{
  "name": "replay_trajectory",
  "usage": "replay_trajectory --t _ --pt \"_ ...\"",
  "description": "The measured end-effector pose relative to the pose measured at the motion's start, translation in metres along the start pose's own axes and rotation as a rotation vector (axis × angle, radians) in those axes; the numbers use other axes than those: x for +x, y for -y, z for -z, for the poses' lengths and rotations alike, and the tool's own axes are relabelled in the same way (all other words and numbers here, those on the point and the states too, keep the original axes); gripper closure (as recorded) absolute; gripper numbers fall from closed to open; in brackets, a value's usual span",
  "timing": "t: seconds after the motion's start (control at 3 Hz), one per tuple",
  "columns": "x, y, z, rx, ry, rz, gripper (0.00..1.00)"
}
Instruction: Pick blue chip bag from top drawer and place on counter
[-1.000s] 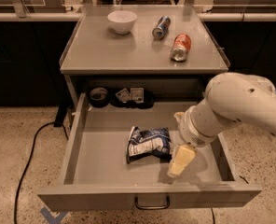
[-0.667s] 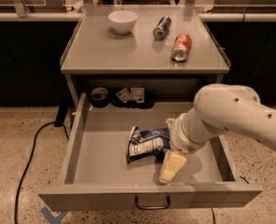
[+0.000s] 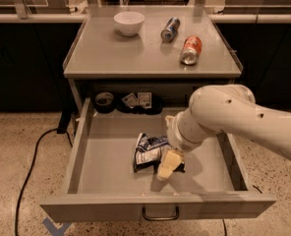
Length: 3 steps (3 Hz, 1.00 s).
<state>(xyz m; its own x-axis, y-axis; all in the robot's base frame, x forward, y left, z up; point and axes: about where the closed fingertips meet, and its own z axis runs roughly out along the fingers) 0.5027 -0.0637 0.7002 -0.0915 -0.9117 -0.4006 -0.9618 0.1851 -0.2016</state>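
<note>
Just the one camera view. My gripper [image 3: 168, 163] is down in the open top drawer [image 3: 81, 146], at the right edge of the blue chip bag [image 3: 146, 150]. It's open, not clamped on. The bag isn't lifted yet, so the lift and the counter [image 3: 135, 58] drop are left. The counter holds a bowl [image 3: 129, 22] and two cans, with speckled floor [image 3: 17, 191] around.

Kitchen-like break room: speckled floor [image 3: 17, 132], dark cabinets [image 3: 22, 63], pale ledge [image 3: 32, 17]; end effector [image 3: 168, 164] in the top drawer [image 3: 79, 149].
</note>
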Motion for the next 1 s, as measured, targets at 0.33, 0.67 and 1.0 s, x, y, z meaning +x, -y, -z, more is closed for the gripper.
replay_trajectory --t 0.33,0.67,1.0 --pt "-0.011 0.006 -0.026 -0.038 0.018 0.024 0.00" --pt "-0.011 0.006 -0.026 -0.038 0.017 0.024 0.00" --pt "-0.003 0.012 -0.038 -0.023 0.022 0.015 0.00"
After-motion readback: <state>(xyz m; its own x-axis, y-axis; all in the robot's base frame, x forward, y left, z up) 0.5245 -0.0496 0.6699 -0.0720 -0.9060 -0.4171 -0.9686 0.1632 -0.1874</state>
